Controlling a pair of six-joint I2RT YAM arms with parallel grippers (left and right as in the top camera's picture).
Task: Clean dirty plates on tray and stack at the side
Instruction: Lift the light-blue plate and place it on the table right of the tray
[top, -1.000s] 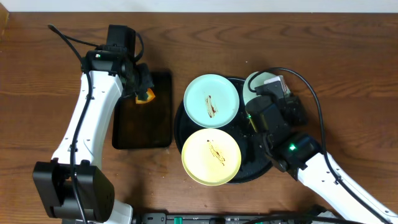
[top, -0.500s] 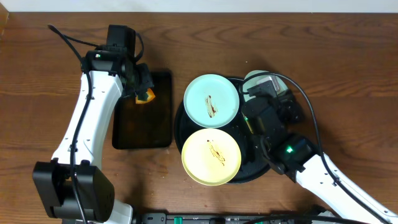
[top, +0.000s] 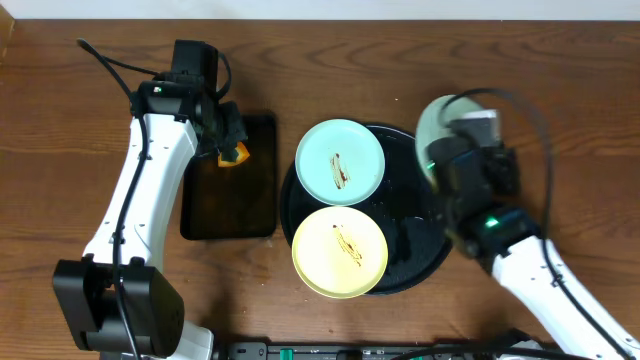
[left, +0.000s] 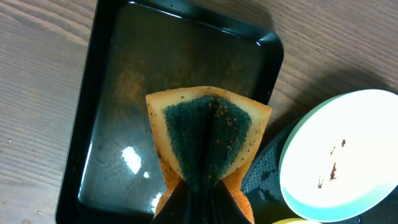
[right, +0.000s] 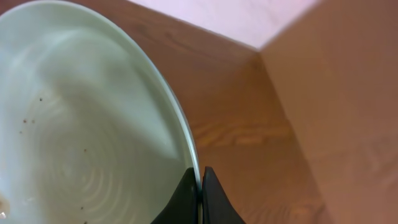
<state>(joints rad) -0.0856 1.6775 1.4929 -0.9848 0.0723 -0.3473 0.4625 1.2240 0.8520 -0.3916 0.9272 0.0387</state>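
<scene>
The large round black tray (top: 413, 258) holds a mint-blue plate (top: 340, 162) with a brown smear and a pale yellow plate (top: 339, 252) with brown smears. My right gripper (top: 462, 140) is shut on the rim of a second mint-blue plate (top: 433, 118), lifted at the tray's right edge; the right wrist view shows its fingers (right: 200, 186) pinching the rim of this plate (right: 74, 124), which has small specks. My left gripper (top: 229, 143) is shut on an orange sponge with a dark green face (left: 208, 134) above the rectangular tray (left: 118, 81).
The small rectangular black tray (top: 228, 178) lies left of the round tray and looks wet. Bare wood-grain tabletop (top: 570, 130) lies to the right of the round tray and along the back. A black cable runs over my right arm.
My right gripper has lifted the mint-blue plate and carried it right, from over the tray's back right to its right edge. The left arm has not moved.
</scene>
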